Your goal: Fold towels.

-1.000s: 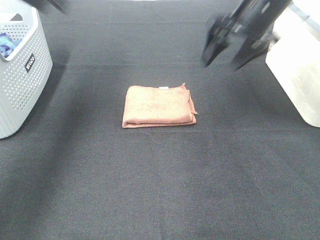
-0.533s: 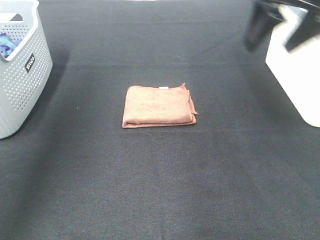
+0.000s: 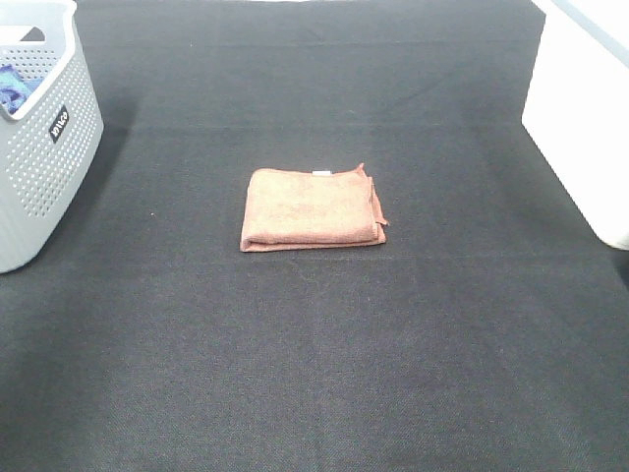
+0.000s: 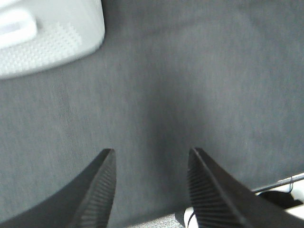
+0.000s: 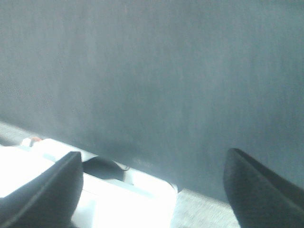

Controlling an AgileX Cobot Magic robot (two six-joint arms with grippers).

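Note:
A reddish-brown towel [image 3: 313,208] lies folded into a small rectangle on the black tablecloth, a white tag at its far edge. Neither arm shows in the exterior high view. In the left wrist view my left gripper [image 4: 151,159] stands open over bare black cloth, nothing between its fingers. The right wrist view shows my right gripper [image 5: 154,164] open wide above the dark cloth, also with nothing in it. The towel appears in neither wrist view.
A grey perforated basket [image 3: 44,147] stands at the far left with a blue cloth [image 3: 12,87] inside; its corner [image 4: 52,38] shows in the left wrist view. A white bin [image 3: 580,108] sits at the far right, with its rim [image 5: 95,192] below the right gripper.
The right arm has drawn back to the upper right and left the exterior high view. The towel has not moved.

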